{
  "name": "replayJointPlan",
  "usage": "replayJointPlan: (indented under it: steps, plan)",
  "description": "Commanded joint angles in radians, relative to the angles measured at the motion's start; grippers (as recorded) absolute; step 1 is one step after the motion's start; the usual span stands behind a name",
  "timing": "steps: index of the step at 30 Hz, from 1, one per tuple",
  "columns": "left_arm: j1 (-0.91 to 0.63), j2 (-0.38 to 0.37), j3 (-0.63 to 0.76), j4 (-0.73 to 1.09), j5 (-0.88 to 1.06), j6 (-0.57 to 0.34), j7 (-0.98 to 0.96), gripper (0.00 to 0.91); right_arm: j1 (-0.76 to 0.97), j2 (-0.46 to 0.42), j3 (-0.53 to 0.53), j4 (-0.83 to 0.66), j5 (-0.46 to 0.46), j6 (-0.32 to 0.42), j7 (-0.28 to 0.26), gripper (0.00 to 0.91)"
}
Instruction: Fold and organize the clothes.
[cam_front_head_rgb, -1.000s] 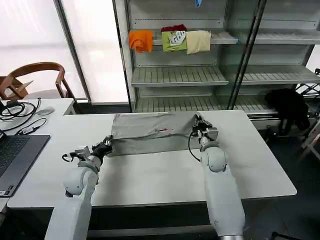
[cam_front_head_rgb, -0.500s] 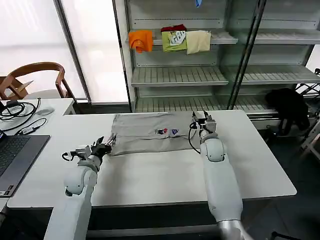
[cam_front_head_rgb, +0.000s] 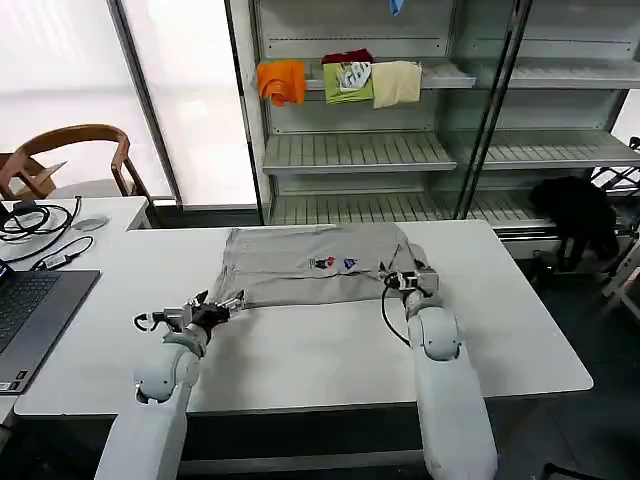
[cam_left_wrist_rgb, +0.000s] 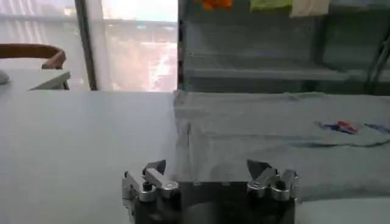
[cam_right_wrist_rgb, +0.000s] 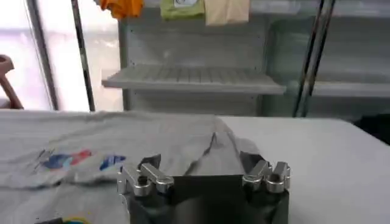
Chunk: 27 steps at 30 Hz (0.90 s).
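One grey shirt (cam_front_head_rgb: 310, 265) of the clothes lies spread on the white table (cam_front_head_rgb: 320, 350), its small multicoloured print (cam_front_head_rgb: 336, 263) facing up. My left gripper (cam_front_head_rgb: 222, 302) sits low at the shirt's near left corner, open, with nothing between its fingers. In the left wrist view the left gripper (cam_left_wrist_rgb: 207, 167) points at the grey shirt (cam_left_wrist_rgb: 274, 140) just ahead. My right gripper (cam_front_head_rgb: 405, 277) rests at the shirt's rumpled near right corner, also open. Its wrist view shows the right gripper (cam_right_wrist_rgb: 200, 161) over a raised fold of the shirt (cam_right_wrist_rgb: 122, 137).
Shelves behind the table hold folded orange (cam_front_head_rgb: 281, 80), green (cam_front_head_rgb: 348, 82) and cream (cam_front_head_rgb: 397, 82) garments. A black bundle (cam_front_head_rgb: 578, 212) lies at the right. A laptop (cam_front_head_rgb: 30, 310) and cables sit on the left table, by a wooden chair (cam_front_head_rgb: 70, 150).
The shirt's folded-over part was laid out flat, exposing the print. The right gripper drew back toward me; the left gripper also slid nearer and slightly right.
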Motion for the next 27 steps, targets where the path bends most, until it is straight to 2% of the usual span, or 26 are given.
replayJointPlan:
  steps: [1,2,3,4,6,7,11,18,27]
  plan:
    - [0.01,0.0,0.006,0.005,0.034,0.014,0.002,0.453,-0.074,-0.086,0.006,0.073,0.006,-0.041,-0.01,0.907]
    - [0.01,-0.003,0.007,0.005,0.04,0.014,0.003,0.343,-0.079,-0.085,0.015,0.074,0.009,-0.041,-0.008,0.907]
    - [0.01,-0.004,0.008,0.005,0.04,0.014,0.002,0.272,-0.083,-0.085,0.019,0.076,0.014,-0.041,-0.007,0.907]
    - [0.01,-0.005,0.007,0.004,0.041,0.014,0.003,0.071,-0.085,-0.087,0.023,0.078,0.02,-0.041,-0.005,0.877]
    - [0.014,-0.006,0.008,-0.001,0.044,0.014,0.004,0.02,-0.102,-0.107,0.031,0.091,0.056,-0.04,0.001,0.474]
    - [0.016,-0.007,0.008,-0.004,0.045,0.014,0.004,0.02,-0.104,-0.114,0.031,0.092,0.066,-0.04,0.003,0.02]
    - [0.023,-0.009,0.005,-0.005,0.05,0.014,0.011,0.01,-0.116,-0.149,0.027,0.081,0.105,-0.039,0.01,0.0]
    - [0.032,-0.006,-0.003,-0.009,0.05,0.013,0.012,0.0,-0.114,-0.13,0.024,0.07,0.121,-0.036,-0.005,0.0]
    - [0.033,-0.004,-0.012,-0.018,0.05,0.011,0.005,0.0,-0.108,-0.12,0.018,0.088,0.194,-0.036,-0.006,0.0]
